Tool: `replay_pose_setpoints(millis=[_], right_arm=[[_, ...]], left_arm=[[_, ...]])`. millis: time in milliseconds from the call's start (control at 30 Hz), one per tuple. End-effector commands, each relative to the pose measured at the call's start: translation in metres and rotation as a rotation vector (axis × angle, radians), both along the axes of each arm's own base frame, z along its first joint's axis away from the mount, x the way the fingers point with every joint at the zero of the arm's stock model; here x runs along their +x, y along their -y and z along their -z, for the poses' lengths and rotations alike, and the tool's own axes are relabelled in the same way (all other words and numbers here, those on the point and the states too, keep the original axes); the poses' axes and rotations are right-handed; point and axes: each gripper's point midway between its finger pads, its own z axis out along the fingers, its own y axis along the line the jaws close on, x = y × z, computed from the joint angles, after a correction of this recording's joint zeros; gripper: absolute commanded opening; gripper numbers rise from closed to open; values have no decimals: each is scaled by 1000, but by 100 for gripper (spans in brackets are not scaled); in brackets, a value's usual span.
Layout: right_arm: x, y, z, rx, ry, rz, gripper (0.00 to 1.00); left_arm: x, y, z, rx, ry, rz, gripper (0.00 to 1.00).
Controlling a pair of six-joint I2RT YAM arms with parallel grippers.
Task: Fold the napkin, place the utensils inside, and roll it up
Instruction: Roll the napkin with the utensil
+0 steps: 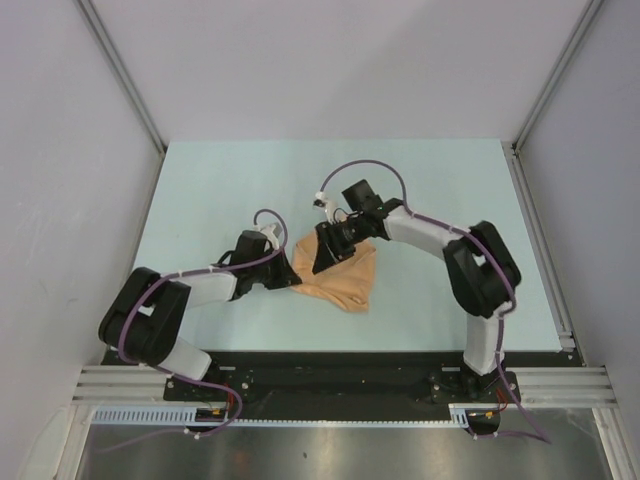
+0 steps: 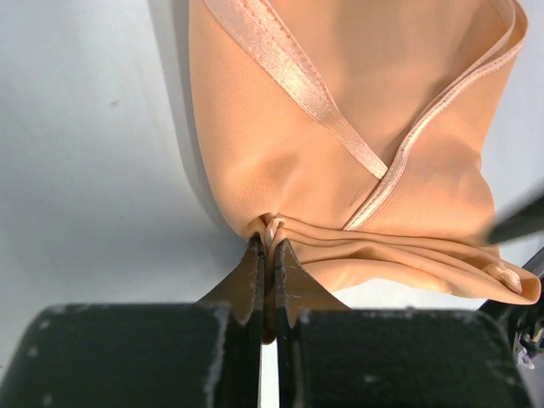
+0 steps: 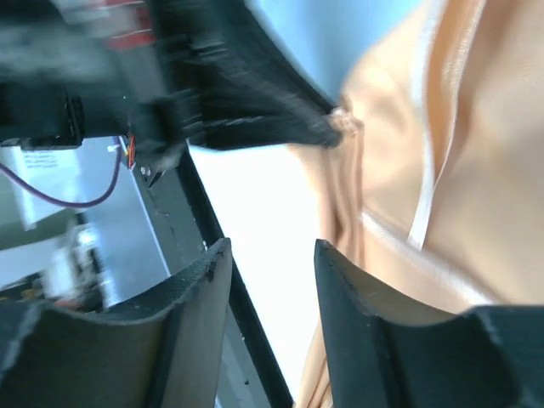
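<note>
Found napkin bunched mid-table. Noted left gripper clenched on a gathered hem at its left edge; right gripper parted, holding nothing, just above the cloth. Saw no fork (maybe hidden). Risk of losing the thin pinch under pull, or of dragging the slippery cloth into a worse heap

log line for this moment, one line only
left gripper: shut on napkin edge | right gripper: open, above napkin | fork: not in view
</note>
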Motion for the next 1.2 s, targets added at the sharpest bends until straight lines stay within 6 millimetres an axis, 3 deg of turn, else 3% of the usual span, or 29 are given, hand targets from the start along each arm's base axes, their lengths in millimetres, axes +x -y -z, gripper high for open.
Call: replay_pose_setpoints(millis=[0,200,233,367,800,1167], right_arm=[[-3,9,-34,26,274,40,55],[-33,22,-12,-133,579,67,63],[-46,16,-10,-138,603,37,64],[-60,17,-7,-166,704,30,66],[-42,37,30,-366,753,16,65],[-33,58,69,-458,681,28,64]], left_arm=[[-15,-6,18,63,-81,31,0],[-12,-6,20,67,-92,34,0],[-11,-6,20,67,-93,34,0],[-11,-7,21,69,-97,34,0],[-8,-11,17,65,-91,23,0],[-4,-10,13,54,-78,25,0]])
